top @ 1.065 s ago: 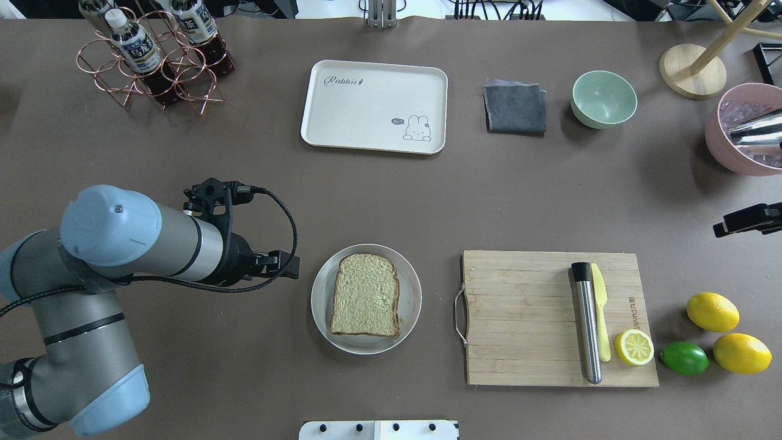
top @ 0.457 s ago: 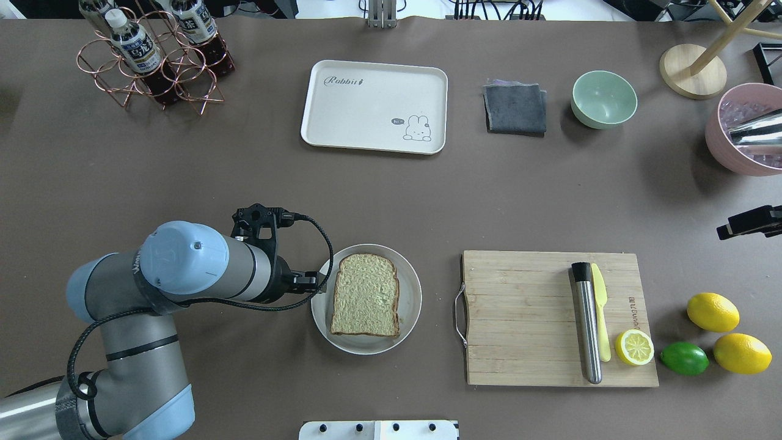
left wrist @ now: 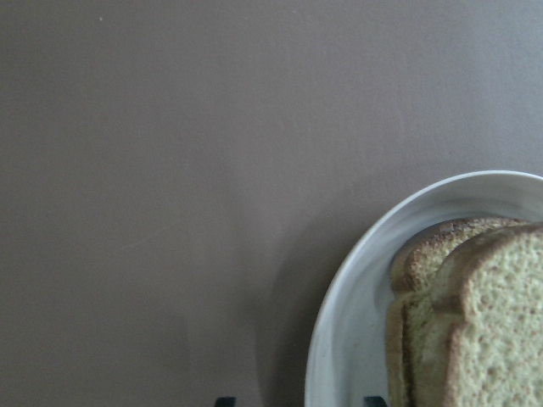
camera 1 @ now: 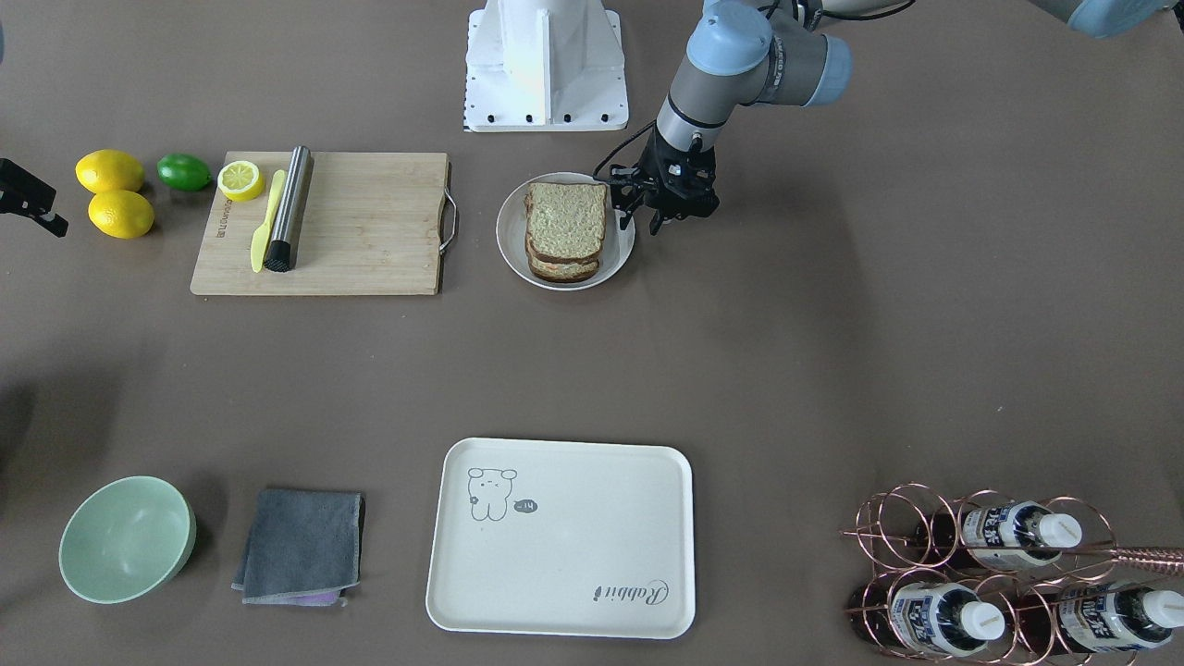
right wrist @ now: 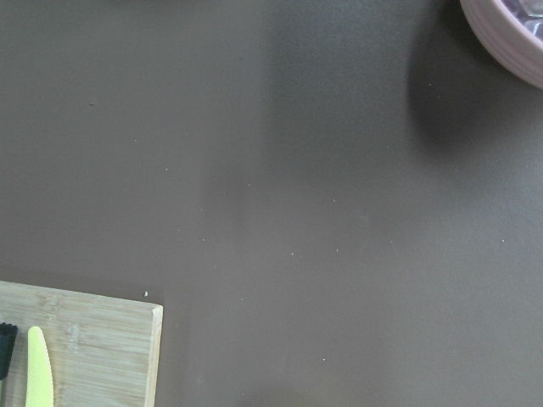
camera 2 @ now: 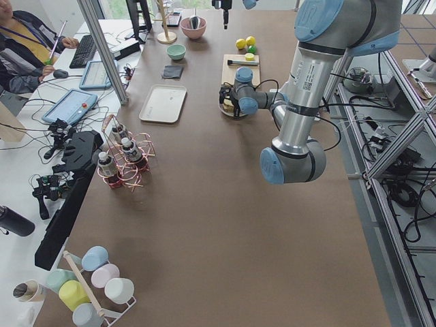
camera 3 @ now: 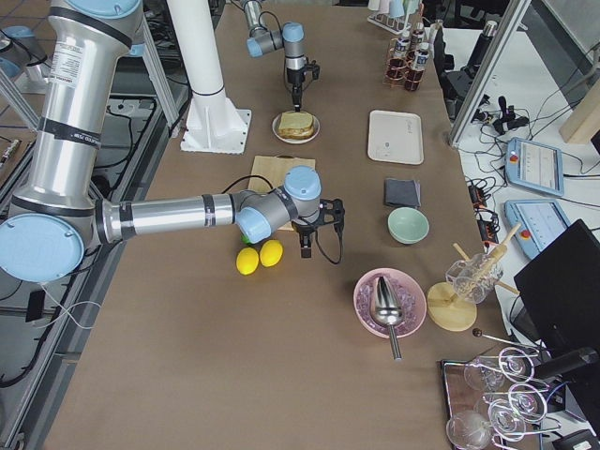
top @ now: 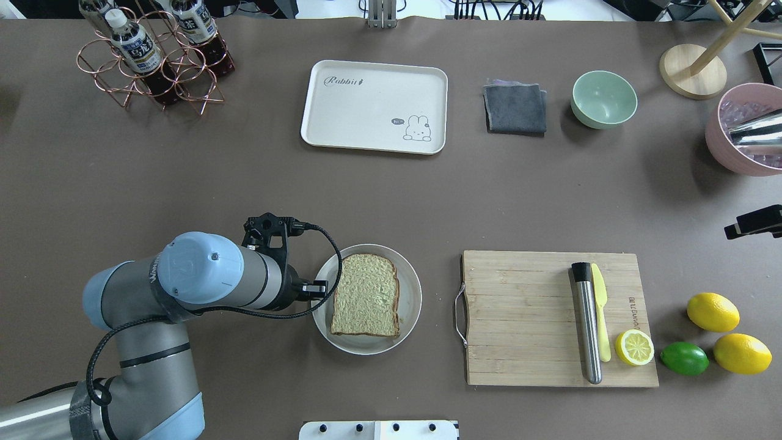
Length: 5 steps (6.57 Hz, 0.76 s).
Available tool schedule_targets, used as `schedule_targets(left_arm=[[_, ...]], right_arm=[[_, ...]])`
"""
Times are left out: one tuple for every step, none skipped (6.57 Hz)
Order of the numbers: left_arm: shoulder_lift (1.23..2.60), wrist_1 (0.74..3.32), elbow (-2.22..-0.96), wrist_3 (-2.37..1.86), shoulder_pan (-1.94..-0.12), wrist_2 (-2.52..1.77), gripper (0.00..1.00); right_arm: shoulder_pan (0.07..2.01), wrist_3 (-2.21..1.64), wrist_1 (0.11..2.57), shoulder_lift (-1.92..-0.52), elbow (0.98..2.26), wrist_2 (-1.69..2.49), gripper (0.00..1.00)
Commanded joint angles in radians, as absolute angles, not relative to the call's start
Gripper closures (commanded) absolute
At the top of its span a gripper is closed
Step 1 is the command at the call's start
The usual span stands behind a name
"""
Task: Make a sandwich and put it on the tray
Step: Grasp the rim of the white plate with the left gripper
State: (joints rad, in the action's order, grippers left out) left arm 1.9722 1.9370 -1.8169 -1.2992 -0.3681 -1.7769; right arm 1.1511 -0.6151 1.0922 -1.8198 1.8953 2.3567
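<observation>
The sandwich (top: pixel 365 296) lies on a round white plate (top: pixel 410 305) near the table's front; two stacked bread slices show in the front-facing view (camera 1: pixel 566 227) and the left wrist view (left wrist: pixel 475 322), and the egg is hidden. My left gripper (camera 1: pixel 642 227) is open and low beside the plate's left rim; in the left wrist view (left wrist: pixel 297 402) its tips stand to either side of the rim. The tray (top: pixel 374 105) lies bare at the table's far side. My right gripper (top: pixel 754 223) is at the table's right edge, and I cannot tell whether it is open.
A wooden cutting board (top: pixel 525 318) right of the plate bears a metal cylinder (top: pixel 586 324), a yellow knife and a lemon half. Lemons (top: pixel 712 311) and a lime lie beside it. A grey cloth (top: pixel 515 109), a green bowl (top: pixel 603 99) and a bottle rack (top: pixel 153 55) stand at the back.
My left arm has swung right and brought its gripper down to the plate's left rim. The right gripper has drifted slightly toward the table's edge. The sandwich has not moved.
</observation>
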Motion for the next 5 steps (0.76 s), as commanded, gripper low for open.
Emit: schedule_targets(left_arm=[[1.976, 1.939, -1.813, -1.311, -0.345, -1.75, 0.63], [1.976, 1.939, -1.813, -1.313, -0.344, -1.749, 0.63], [1.974, 1.939, -1.812, -1.316, -0.344, -1.749, 0.63], [1.976, 1.939, -1.812, -1.322, -0.344, -1.749, 0.63], [1.976, 1.94, -1.801, -1.321, -0.342, -1.749, 0.64]], right_arm=[[1.169, -0.615, 1.092, -1.821, 1.896, 2.379, 0.0], [1.172, -0.615, 1.092, -1.819, 1.896, 2.381, 0.0], [1.169, -0.615, 1.092, -1.819, 1.894, 2.381, 0.0], [1.17, -0.615, 1.092, -1.819, 1.896, 2.384, 0.0], [1.173, -0.615, 1.092, -1.819, 1.896, 2.393, 0.0]])
